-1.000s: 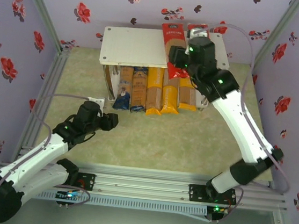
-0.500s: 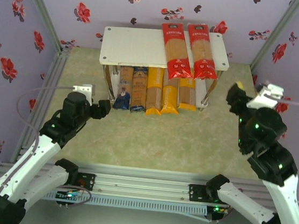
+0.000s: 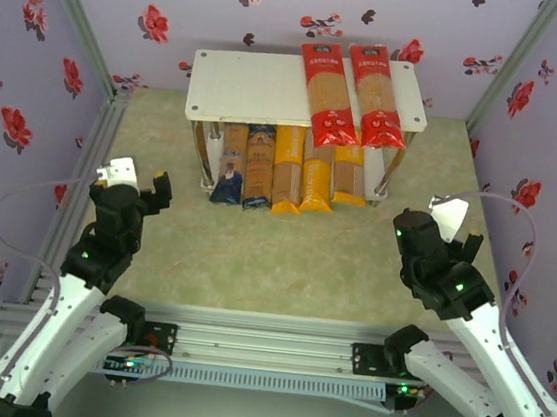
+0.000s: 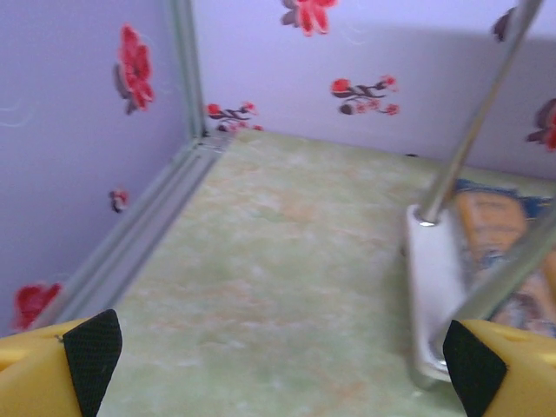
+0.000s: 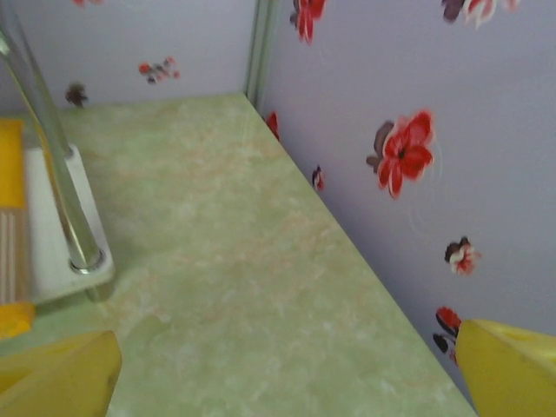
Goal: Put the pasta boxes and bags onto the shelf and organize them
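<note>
Nearest, the left pincer point(image 3: 137, 184) and the right pincer point(image 3: 436, 239) hang over the green desk point(image 3: 283, 259) in front of the shelf point(image 3: 247, 84). One is off each front corner, and each has its fingers spread wide and holds nothing. On the shelf's lower board, 2 brown packs point(image 3: 258, 171) with dark-blue ends and 3 yellow-orange packs point(image 3: 317, 178) lie side by side. On its top board, toward the right end, lie 2 red packs point(image 3: 332, 89) with tan windows. All 7 run lengthwise front to back, their near ends toward the pincers, well apart from both.
</note>
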Tool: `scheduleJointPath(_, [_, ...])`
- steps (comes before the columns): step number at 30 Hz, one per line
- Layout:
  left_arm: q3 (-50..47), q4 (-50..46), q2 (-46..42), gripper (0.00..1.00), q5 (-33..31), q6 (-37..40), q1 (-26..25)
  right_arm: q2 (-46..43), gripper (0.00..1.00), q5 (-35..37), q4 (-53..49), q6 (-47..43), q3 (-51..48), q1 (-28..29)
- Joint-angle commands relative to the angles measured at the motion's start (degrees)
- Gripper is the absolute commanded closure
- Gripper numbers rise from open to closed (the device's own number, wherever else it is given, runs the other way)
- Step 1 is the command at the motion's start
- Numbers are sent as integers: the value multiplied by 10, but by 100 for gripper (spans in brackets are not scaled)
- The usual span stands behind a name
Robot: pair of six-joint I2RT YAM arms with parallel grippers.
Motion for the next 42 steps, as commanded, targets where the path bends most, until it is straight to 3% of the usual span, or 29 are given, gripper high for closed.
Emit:
scheduleJointPath(1, [-64,87,-16,1,-77,55,18,8,1,-65,36,22,-21,-51])
scheduleJointPath(4, [-151,246,2,0,-70,79,33,19,1,-125,73,18,-52,-108])
scheduleJointPath(8, [-286,580,127,1,-47,96,59,26,1,-207,141,19,-104,-169])
scheduleJointPath(15, [-268,822,422,0,12,164,82,58,1,-240,211,10,-146,-219])
scheduleJointPath(20, [-220,854,535,1,61,180,107,113,1,-251,287,-5,-167,-248])
scheduleJointPath(22, [-214,813,520,1,85,169,114,141,1,-245,320,-18,-170,-260])
scheduleJointPath(25, [-214,864,570,0,135,173,133,189,1,-240,389,-47,-177,-274])
scheduleJointPath(27, [-195,778,541,0,170,172,136,220,1,-236,453,-71,-187,-278])
scheduleJointPath(31, [-185,771,546,1,182,172,144,265,1,-246,614,-117,-224,-282])
scheduleJointPath(35, [-178,757,546,0,183,169,145,324,1,-243,867,-135,-308,-296])
scheduleJointPath(38, [-177,754,545,0,183,169,146,358,1,-224,945,-134,-335,-305])
scheduleJointPath(42, [-178,754,545,0,183,169,146,373,1,-258,1000,-121,-358,-319])
